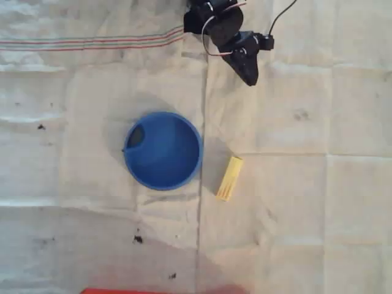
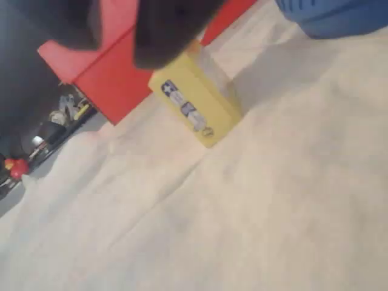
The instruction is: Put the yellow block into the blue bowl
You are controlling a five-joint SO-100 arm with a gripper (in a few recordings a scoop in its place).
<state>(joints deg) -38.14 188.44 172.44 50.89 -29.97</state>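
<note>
The blue bowl (image 1: pixel 162 150) sits left of centre on the pale cloth in the overhead view, with a dark oval mark by its inner left rim and nothing inside. The yellow block (image 1: pixel 229 178) lies flat on the cloth just right of the bowl, a small gap apart. My black gripper (image 1: pixel 250 76) hangs near the top edge, well above the block in the picture, its fingers drawn to a single tip and holding nothing. In the wrist view the yellow block (image 2: pixel 194 103) lies ahead below a dark blurred finger (image 2: pixel 176 30), with the bowl's rim (image 2: pixel 339 15) at top right.
A creased white cloth (image 1: pixel 294 202) covers the table, with coloured stripes at the top left. A red box (image 2: pixel 121 66) stands beyond the block in the wrist view, and its edge (image 1: pixel 122 291) shows at the bottom of the overhead view. Small dark specks dot the cloth.
</note>
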